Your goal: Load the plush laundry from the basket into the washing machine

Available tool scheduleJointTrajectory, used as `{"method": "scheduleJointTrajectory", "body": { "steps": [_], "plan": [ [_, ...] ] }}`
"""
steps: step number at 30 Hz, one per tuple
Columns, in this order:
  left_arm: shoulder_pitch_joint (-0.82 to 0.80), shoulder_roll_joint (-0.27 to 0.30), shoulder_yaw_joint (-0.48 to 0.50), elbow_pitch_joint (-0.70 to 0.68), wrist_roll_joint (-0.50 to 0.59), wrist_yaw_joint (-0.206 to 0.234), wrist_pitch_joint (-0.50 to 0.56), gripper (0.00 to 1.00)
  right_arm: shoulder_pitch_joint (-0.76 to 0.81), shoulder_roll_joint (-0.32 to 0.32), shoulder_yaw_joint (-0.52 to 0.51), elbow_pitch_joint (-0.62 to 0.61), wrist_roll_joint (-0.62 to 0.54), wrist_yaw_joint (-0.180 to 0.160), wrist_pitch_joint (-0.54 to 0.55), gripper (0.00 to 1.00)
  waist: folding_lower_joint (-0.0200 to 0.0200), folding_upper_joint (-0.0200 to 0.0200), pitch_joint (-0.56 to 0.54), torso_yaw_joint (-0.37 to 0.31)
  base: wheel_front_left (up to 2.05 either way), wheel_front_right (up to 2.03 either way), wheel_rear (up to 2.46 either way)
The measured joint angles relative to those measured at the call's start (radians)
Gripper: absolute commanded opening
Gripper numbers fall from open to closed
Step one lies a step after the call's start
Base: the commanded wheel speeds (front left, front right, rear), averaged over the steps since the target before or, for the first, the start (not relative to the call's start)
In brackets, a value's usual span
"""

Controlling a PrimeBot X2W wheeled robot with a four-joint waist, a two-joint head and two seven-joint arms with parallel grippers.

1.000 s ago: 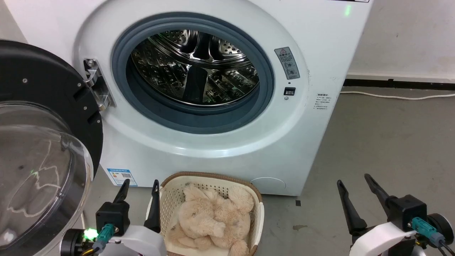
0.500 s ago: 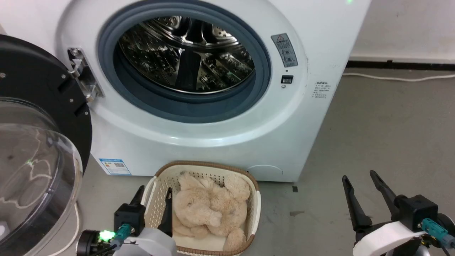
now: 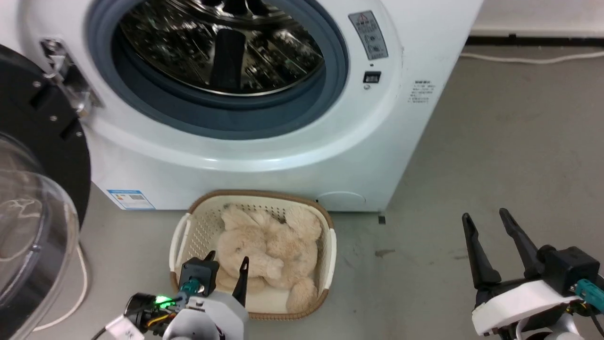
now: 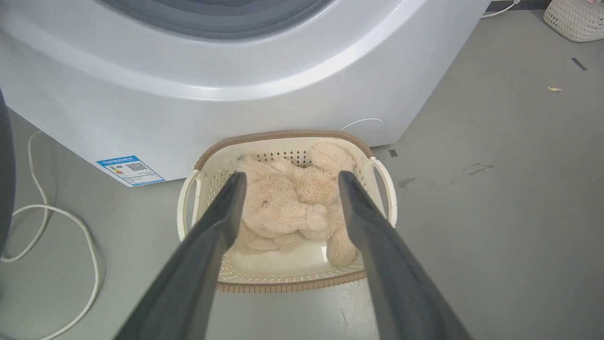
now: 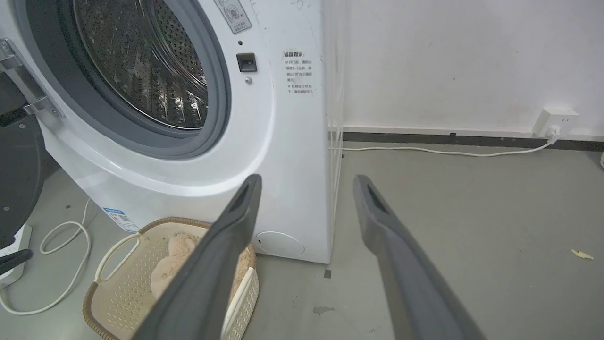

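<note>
Looks like the reach-and-grab step, with nothing loaded yet: got the cream-beige shaggy teddy-bear plush point(image 3: 264, 241) lying curled up in the small cream perforated plastic basket point(image 3: 259, 193) with the brown woven-look rim, sat on the grey concrete floor point(image 3: 472, 141) right in front of the big white front-loading washing machine point(image 3: 283, 156). Best bet here: bring the left tool point(image 3: 226, 259) straight down over the fat middle of the toy, not a skinny limb or an ear, and go deep enough to pinch actual stuffing rather than just fur. Keep both fingers inside the basket walls and off the white side handles point(image 3: 333, 245), otherwise probably dragging the whole basket up too. Squeeze firmly, lift until clear of the rim, then swing over the grey rubber seal point(image 3: 222, 120) into the shiny perforated steel drum point(image 3: 264, 52), minding any dangling legs on the lip. Worth watching the black-framed clear domed door point(image 3: 28, 236) hanging open on the left as well. As for the left tool itself: spread fairly wide, framing the bear's body in the wrist view, holding nothing, hovering over the near end of the basket. Hard to say whether brushing fur, though probably just short of contact. Then the right tool point(image 3: 486, 215): also spread open, empty, well off to the right above bare floor, touching nothing.
</note>
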Motion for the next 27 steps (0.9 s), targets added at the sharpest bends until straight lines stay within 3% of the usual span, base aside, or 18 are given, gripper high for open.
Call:
{"method": "scheduleJointTrajectory", "body": {
  "steps": [27],
  "plan": [
    [-0.241, 0.037, -0.069, 0.314, -0.096, -0.019, -0.002, 1.00, -0.067, 0.000, -0.001, -0.010, 0.131, 0.000, -0.056, 1.00, 0.0000, 0.0000, 0.198, -0.066, 0.00, 0.00, 0.00]
  ]
}}
